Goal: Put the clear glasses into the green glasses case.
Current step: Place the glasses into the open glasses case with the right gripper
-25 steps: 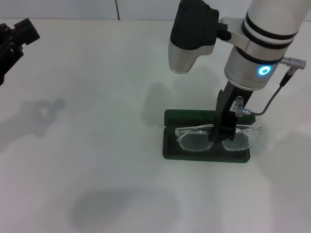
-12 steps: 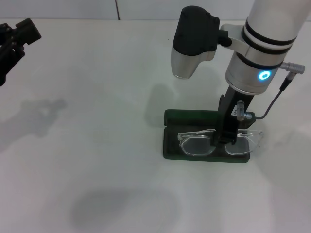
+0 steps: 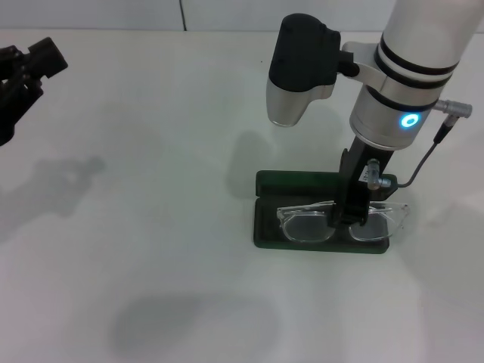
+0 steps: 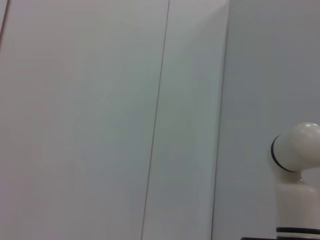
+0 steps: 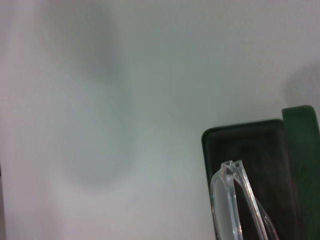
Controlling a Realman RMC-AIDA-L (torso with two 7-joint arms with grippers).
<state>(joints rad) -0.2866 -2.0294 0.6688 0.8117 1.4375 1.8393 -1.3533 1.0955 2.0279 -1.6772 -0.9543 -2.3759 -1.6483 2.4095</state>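
Head view: the green glasses case (image 3: 321, 227) lies open on the white worktop (image 3: 151, 227), right of centre and toward the near side, its lid standing up along the far edge.
Clear glasses: the clear glasses (image 3: 342, 223) sit over the open tray of the case, lenses facing the near side, the right end reaching slightly past the case's right edge.
Right gripper: the right gripper (image 3: 349, 219) comes straight down from the white arm with the blue ring light, and its dark fingers (image 3: 339, 213) are closed on the bridge of the glasses, between the two lenses.
Left gripper: the left gripper (image 3: 23, 79) hangs at the far left edge of the worktop, well apart from the case; I cannot tell from here whether it is open or closed.
Right wrist view: one end of the clear frame (image 5: 235, 200) shows above the dark inside of the case (image 5: 250, 150), with the green lid along one side.
Left wrist view: only a pale wall and a white arm joint (image 4: 295, 150).
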